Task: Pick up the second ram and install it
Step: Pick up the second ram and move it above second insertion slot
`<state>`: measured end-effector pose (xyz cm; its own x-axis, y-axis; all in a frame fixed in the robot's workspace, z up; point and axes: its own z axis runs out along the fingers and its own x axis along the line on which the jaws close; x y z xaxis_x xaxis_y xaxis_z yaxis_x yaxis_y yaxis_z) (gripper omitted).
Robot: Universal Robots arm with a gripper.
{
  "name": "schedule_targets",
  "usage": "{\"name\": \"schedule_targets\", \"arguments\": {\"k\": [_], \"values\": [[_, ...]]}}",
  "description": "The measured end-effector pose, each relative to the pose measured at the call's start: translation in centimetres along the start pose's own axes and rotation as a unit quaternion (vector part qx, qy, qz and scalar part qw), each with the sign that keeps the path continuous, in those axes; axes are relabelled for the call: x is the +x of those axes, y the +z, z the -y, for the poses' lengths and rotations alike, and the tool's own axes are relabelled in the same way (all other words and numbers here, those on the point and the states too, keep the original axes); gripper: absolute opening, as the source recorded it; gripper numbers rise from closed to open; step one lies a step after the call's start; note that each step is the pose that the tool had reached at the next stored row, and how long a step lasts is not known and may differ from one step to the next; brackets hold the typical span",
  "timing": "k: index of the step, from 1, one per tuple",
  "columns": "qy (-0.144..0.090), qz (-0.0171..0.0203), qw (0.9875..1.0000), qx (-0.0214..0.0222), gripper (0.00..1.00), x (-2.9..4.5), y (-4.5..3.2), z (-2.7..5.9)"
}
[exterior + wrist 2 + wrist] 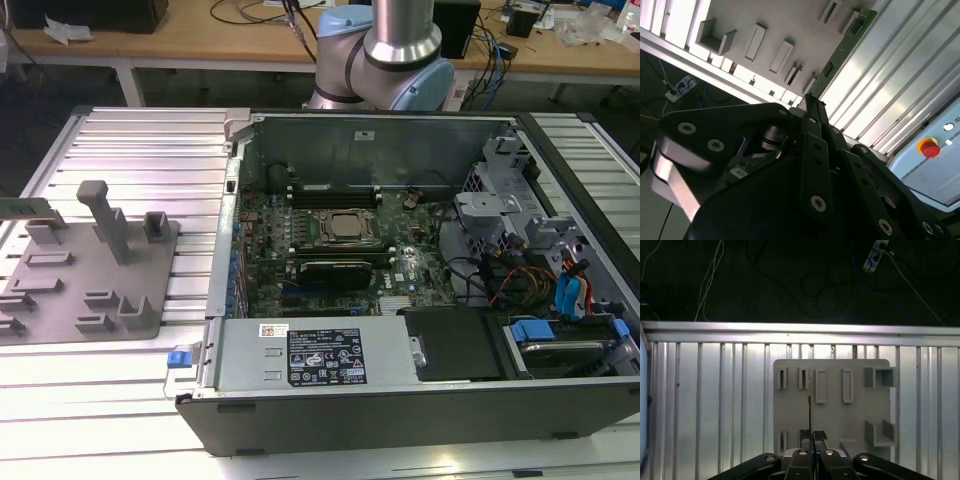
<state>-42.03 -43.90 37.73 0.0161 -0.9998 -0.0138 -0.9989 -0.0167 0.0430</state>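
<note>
Pickup stage: end effector (pixel 812 435) clamped the second ram (pixel 840 53) above the tray (pixel 855 415); reaching the case (pixel 400 140) at the tray's three o'clock would need a level hold.

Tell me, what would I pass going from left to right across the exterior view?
green ram stick → tall gray post → little blue clip → silver processor → gray drive cage

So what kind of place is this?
Probably a robotics lab or workshop: a robot arm stands behind an open computer case on a ribbed metal table, with cable-strewn workbenches beyond.
</note>
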Motion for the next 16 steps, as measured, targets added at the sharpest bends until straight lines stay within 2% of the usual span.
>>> {"name": "schedule_targets", "arguments": {"k": [3,6,10,13,16], "values": [[0.0,0.0,1.0,0.0,0.09,-0.01,-0.69,-0.03],[0.0,0.0,1.0,0.0,0.09,-0.04,-2.03,-0.09],[0.0,0.0,1.0,0.0,0.09,-0.06,-3.16,-0.14],[0.0,0.0,1.0,0.0,0.09,-0.1,-4.73,-0.21],[0.002,0.0001,1.0,0.0,0.09,-0.11,-5.18,-0.22]]}}
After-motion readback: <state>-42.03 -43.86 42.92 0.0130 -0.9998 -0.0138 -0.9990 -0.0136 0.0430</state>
